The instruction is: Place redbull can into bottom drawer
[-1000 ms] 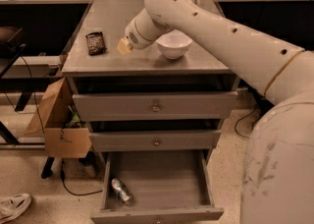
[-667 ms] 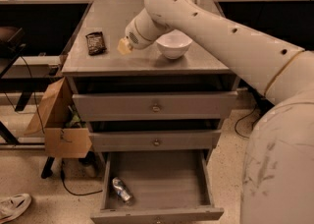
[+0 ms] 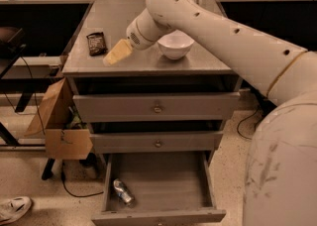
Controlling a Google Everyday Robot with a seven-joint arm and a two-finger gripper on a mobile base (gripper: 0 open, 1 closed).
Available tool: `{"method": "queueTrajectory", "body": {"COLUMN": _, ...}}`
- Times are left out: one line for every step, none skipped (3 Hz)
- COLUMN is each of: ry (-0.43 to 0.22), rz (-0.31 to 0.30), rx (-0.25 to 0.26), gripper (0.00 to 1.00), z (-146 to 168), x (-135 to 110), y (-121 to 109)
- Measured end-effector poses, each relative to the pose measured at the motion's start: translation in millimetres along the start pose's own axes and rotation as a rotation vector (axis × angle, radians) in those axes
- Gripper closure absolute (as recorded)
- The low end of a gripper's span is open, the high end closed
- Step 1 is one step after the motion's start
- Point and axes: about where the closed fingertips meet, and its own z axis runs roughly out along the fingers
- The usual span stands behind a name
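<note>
Camera view: redbull can [image 3: 122,191] lies on its side at lower left in the open bottom drawer [image 3: 168,180], long axis running upper-left to lower-right. Gripper [image 3: 117,52] hovers over the cabinet top [image 3: 148,64] at upper left; open or closed, I cannot tell.

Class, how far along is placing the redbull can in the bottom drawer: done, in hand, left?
Done: the redbull can lies on its side inside the open bottom drawer, near its left front corner. In hand: the gripper is up over the cabinet top, beside the snack packet, away from the can. Left: likely nothing of the placing itself.
</note>
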Motion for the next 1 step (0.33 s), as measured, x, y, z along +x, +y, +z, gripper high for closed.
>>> {"method": "queueTrajectory", "body": {"ry": 0.0, "rz": 0.0, "rx": 0.0, "gripper": 0.0, "z": 0.0, "x": 0.0, "y": 0.0}}
